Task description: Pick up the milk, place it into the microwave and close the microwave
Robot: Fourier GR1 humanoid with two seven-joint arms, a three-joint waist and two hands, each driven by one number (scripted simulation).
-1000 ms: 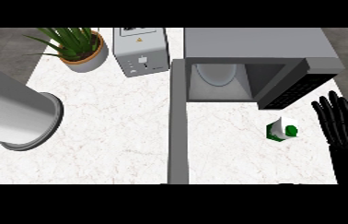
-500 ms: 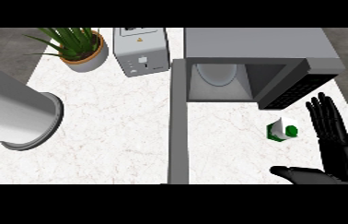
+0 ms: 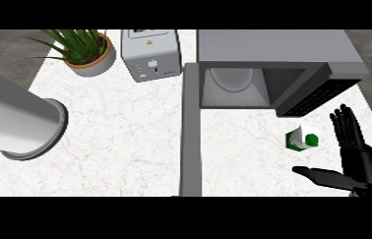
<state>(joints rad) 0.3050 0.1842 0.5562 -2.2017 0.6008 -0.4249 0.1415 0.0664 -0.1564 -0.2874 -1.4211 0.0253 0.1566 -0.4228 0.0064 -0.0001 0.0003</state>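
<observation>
Counter (image 3: 131,149): pale marbled top filling the view, carrying everything below.
Microwave (image 3: 280,66): grey box at the far right, its door (image 3: 191,130) swung open toward the near side — the cavity stands ready to receive the carton.
Left forearm: grey cylinder at the left edge (image 3: 25,122); its hand is out of view.
Toaster (image 3: 151,61): far centre, left of the microwave.
Plant (image 3: 83,48): potted, far left corner.
Right hand (image 3: 349,157): near right edge, fingers straight and spread, thumb stretched left — holding nothing, seemingly positioned to close around the milk.
Milk (image 3: 301,138): small white-and-green carton on the counter, just left of the fingers, below the microwave's front.
</observation>
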